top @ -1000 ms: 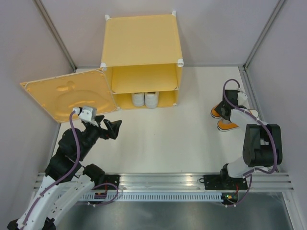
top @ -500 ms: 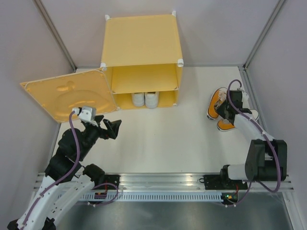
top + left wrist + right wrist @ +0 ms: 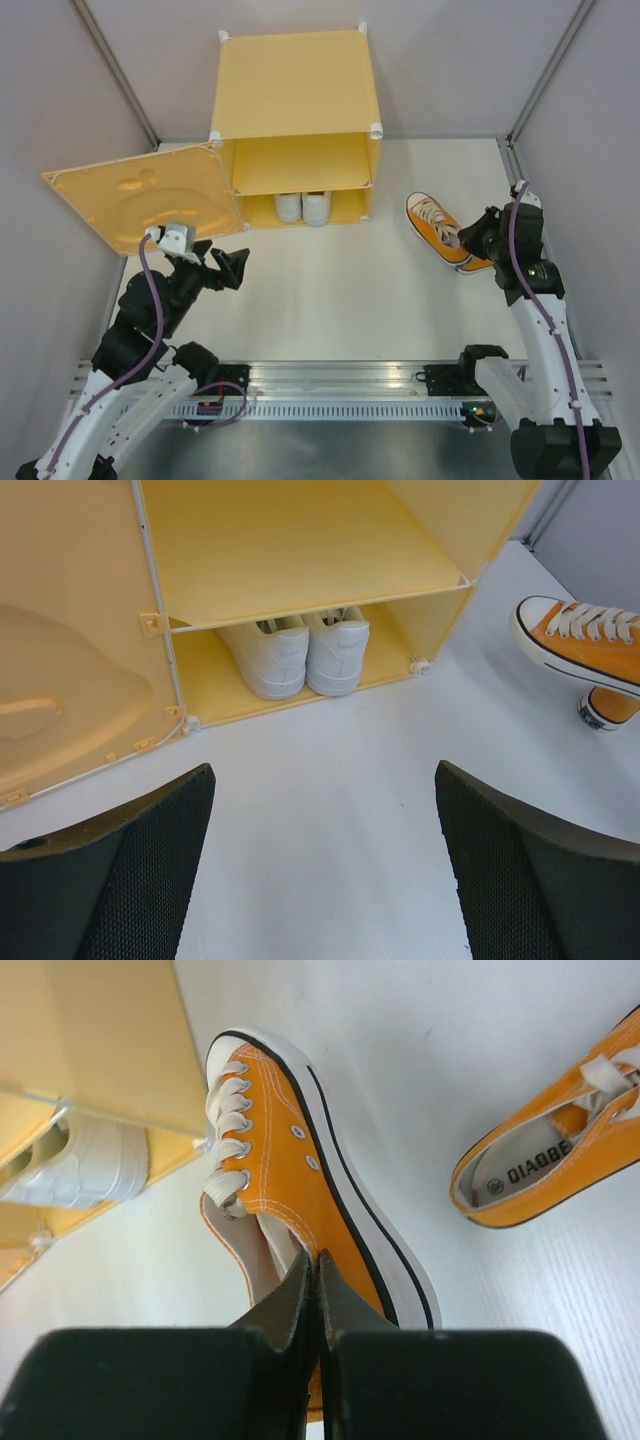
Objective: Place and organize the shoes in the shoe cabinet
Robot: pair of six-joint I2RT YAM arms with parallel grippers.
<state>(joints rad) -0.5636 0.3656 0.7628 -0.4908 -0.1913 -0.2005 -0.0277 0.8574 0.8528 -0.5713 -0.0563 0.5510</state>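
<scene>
The yellow-orange shoe cabinet (image 3: 295, 90) stands at the back with its door (image 3: 130, 195) swung open to the left. The white pair (image 3: 302, 207) sits in the lower compartment, also in the left wrist view (image 3: 295, 652). My right gripper (image 3: 478, 240) is shut on the side wall of one orange sneaker (image 3: 437, 225), held above the floor with its toe toward the cabinet (image 3: 290, 1160). The second orange sneaker (image 3: 545, 1165) lies on the floor, mostly hidden under the arm in the top view. My left gripper (image 3: 232, 268) is open and empty in front of the door.
Grey walls with metal posts (image 3: 115, 70) close in the white floor (image 3: 340, 290) on three sides. The upper shelf (image 3: 300, 550) of the cabinet holds nothing. The metal rail (image 3: 340, 385) with the arm bases runs along the near edge.
My right gripper has lifted one orange sneaker off the floor and carried it left toward the cabinet, the arm swinging out. The other orange sneaker stays put. The left arm has barely moved.
</scene>
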